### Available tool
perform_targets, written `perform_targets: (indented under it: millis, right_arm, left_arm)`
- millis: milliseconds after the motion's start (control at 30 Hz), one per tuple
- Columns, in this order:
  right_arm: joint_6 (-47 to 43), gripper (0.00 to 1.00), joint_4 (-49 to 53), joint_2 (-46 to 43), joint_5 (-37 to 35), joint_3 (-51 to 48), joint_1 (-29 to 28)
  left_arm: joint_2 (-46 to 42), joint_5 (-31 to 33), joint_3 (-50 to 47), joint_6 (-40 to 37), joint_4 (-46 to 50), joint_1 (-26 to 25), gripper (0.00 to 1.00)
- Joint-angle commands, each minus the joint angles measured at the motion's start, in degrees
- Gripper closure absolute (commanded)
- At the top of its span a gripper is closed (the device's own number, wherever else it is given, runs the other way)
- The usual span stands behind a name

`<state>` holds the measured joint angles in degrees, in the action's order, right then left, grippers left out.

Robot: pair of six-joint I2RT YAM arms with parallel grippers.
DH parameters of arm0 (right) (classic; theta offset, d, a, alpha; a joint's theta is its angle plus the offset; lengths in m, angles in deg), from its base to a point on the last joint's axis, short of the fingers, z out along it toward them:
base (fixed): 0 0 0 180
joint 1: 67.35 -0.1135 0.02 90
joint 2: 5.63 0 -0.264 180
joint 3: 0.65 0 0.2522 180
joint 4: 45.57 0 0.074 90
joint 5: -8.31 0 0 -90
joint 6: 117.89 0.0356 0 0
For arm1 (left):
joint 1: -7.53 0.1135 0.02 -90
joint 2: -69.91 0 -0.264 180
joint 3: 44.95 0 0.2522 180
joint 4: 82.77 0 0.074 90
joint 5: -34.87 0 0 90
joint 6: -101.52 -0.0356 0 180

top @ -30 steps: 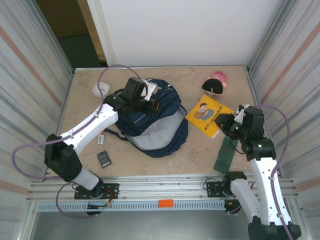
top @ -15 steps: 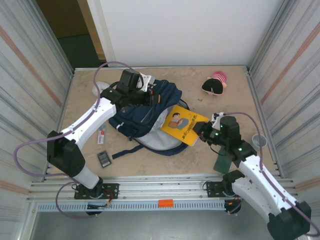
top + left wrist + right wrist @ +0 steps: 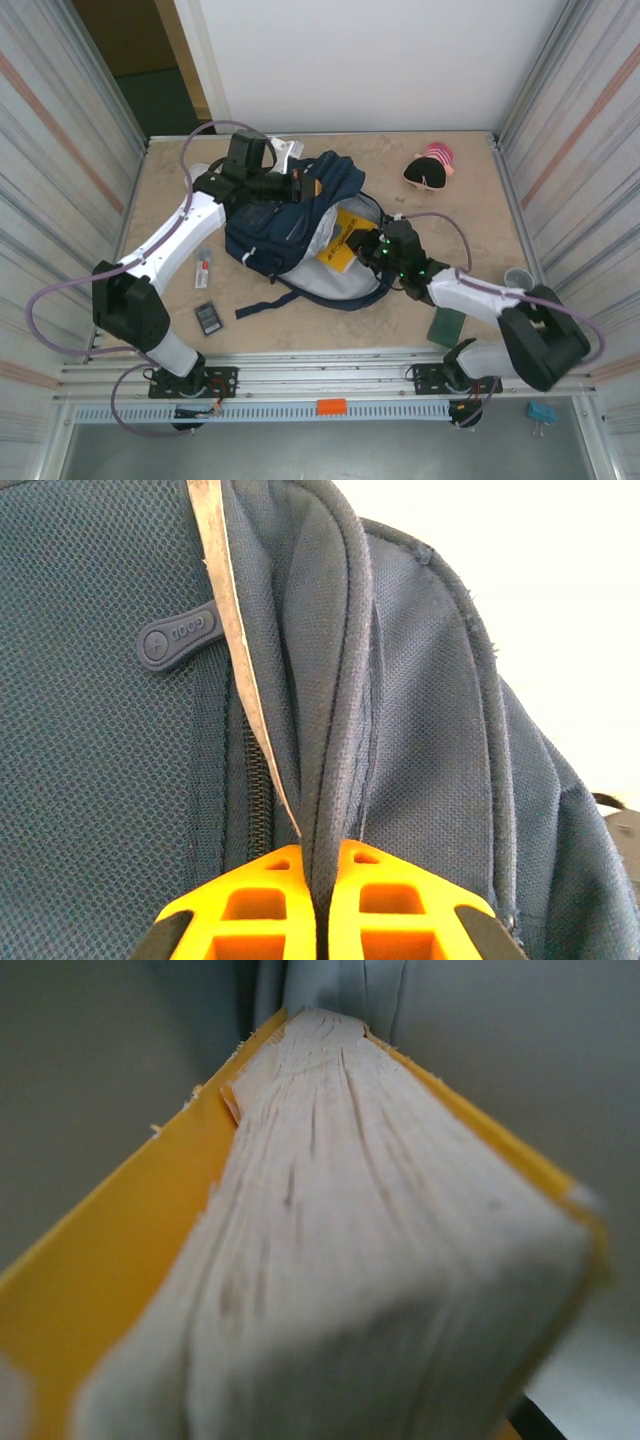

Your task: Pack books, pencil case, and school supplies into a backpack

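Where the beige, marbled table (image 3: 480, 200) met the metal rail (image 3: 330, 375) at its near edge, the flat black rectangle (image 3: 208, 317) lay at the left and the dark green book (image 3: 446, 326) at the right, with the small white slab (image 3: 203, 270) a little farther in. Beyond them the right claw (image 3: 364, 243) was closed narrowly on the yellow book (image 3: 338, 243), whose far end sat inside the pale-lined mouth of the navy backpack (image 3: 270, 225) at mid-table; its cover lettering could not be read. Farther on, the left claw (image 3: 320, 865) was pinched shut on the backpack's rim, beside a zip pull (image 3: 180, 637) stamped "GOOD". A pink-and-black object (image 3: 430, 168) lay near the white back wall (image 3: 380, 60), and ribbed metal panels (image 3: 60, 150) closed both sides.
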<state>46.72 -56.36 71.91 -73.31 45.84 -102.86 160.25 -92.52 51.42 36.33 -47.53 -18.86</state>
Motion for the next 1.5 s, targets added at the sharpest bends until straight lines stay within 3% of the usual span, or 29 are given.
perform_targets:
  millis: [0, 267, 433, 633, 867, 1067, 1167, 1367, 1467]
  right_arm:
    - [1.7, 1.0, -13.2, 5.8, -2.0, 6.6, -1.1]
    - [2.6, 0.99, -14.1, 20.7, -2.5, 17.1, -1.9]
    - [2.4, 0.79, -7.5, 24.9, -1.8, 21.1, -0.9]
    - [1.6, 0.45, -2.8, 20.7, 1.1, 16.8, 1.6]
    - [-2.9, 0.41, 14.7, 8.8, 3.8, 15.2, 4.1]
    - [-14.7, 0.39, 45.3, -3.8, 0.8, 21.0, 7.4]
    - [-19.0, 0.31, 55.7, -8.0, 0.3, 21.7, 10.0]
    - [-25.1, 0.23, 63.3, -5.8, 7.6, 20.5, 12.1]
    - [-26.9, 0.23, 64.0, -1.8, 6.1, 20.4, 10.3]
  left_arm:
    - [-1.6, -7.6, 1.5, 0.9, -9.7, 1.0, 1.0]
    - [-1.8, -9.5, 1.3, -0.1, -9.6, 1.5, 1.0]
    - [-2.3, -7.1, 0.8, -1.7, -7.5, 2.0, 1.0]
    - [-2.7, -5.6, -0.3, -3.1, -5.6, 3.5, 1.0]
    - [-2.8, -3.4, -0.8, -5.6, -2.7, 4.4, 1.0]
    - [-2.7, -4.6, -1.9, -5.9, -3.8, 4.8, 1.0]
    - [-2.6, -5.4, -2.4, -5.2, -4.6, 4.8, 1.0]
    - [-2.2, -6.2, -2.5, -5.0, -5.0, 4.8, 1.0]
    - [-2.3, -6.9, -2.5, -5.3, -5.0, 4.8, 1.0]
